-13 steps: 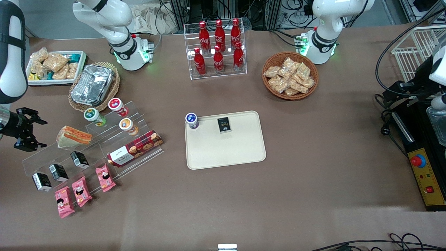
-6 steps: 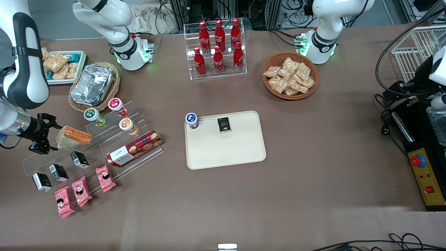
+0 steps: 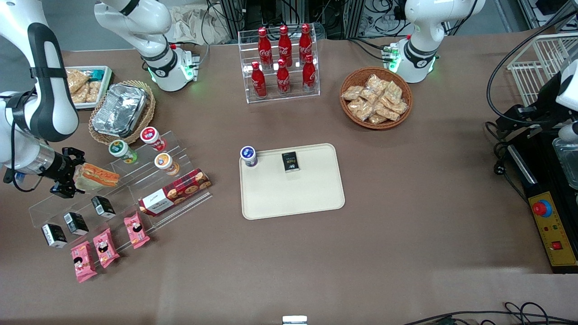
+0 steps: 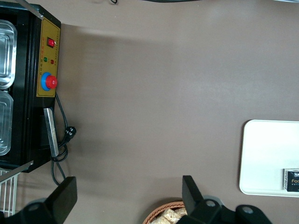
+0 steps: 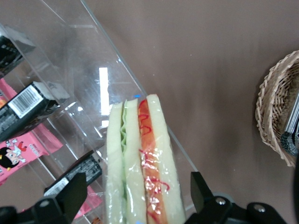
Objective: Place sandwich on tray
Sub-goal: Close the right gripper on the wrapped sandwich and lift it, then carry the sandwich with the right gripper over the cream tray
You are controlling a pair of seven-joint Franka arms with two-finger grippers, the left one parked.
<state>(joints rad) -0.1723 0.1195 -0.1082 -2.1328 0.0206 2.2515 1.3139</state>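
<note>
Front view: gripper point(image 3: 73, 177) at the working arm's end of the table, fingers spread wide, one either side of the blunt end of the sandwich point(image 3: 97, 176), not clamped on it. Sandwich resting on the top step of a clear acrylic stand point(image 3: 119, 192), orange-red layer facing up. On the stand's lower steps, small black cartons point(image 3: 75, 223), pink snack packets point(image 3: 104, 248) and a red plaid biscuit box point(image 3: 175, 191); higher up, three round-lidded cups point(image 3: 156, 151). Just farther from the camera, a foil container in a wicker basket point(image 3: 121, 110). Tray point(image 3: 293, 192) flat on the brown table mid-scene, well apart from the sandwich, carrying a blue-lidded cup point(image 3: 248, 155) at one corner and a small black carton point(image 3: 290, 161) near its rim.

Left wrist view: bare brown table, a corner of the tray point(image 4: 266, 158) with the black carton point(image 4: 291, 179) on it, and a yellow control box point(image 4: 48, 65) with a red button.

Right wrist view: sandwich point(image 5: 140, 163) seen edge-on, pale bread with green and orange-red filling under clear wrap, lying on the acrylic stand point(image 5: 88, 70). Two dark fingertips point(image 5: 70, 193) flanking the wedge with a gap on each side, jaws released. Black cartons point(image 5: 28, 102) and a pink packet point(image 5: 18, 151) visible through the clear steps; wicker basket point(image 5: 275, 116) off to one edge.
</note>
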